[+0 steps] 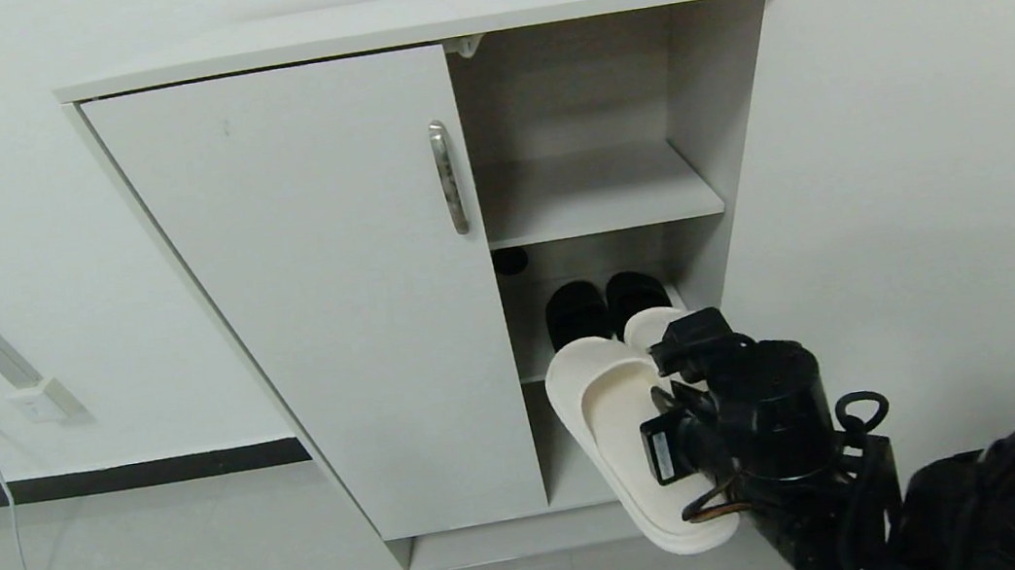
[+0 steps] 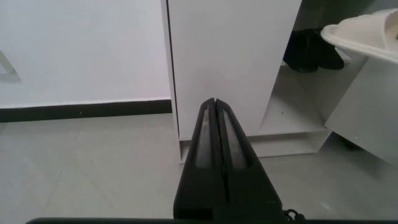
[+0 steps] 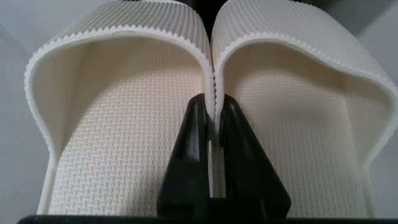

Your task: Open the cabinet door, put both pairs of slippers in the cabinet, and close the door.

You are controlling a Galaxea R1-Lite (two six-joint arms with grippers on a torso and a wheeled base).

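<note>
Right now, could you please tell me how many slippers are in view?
4. Two black slippers sit side by side on the lower shelf; two white slippers are pinched together in the right gripper before the opening. The closed left door may hide others.

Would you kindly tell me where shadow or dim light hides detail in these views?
Head view: the cabinet interior lies in shade, but the black slippers stand out against it. Left wrist view: the same dim interior, with the left gripper a dark shape in front. Right wrist view: white slippers evenly lit, with shadow in the gap where the right gripper pinches them.
</note>
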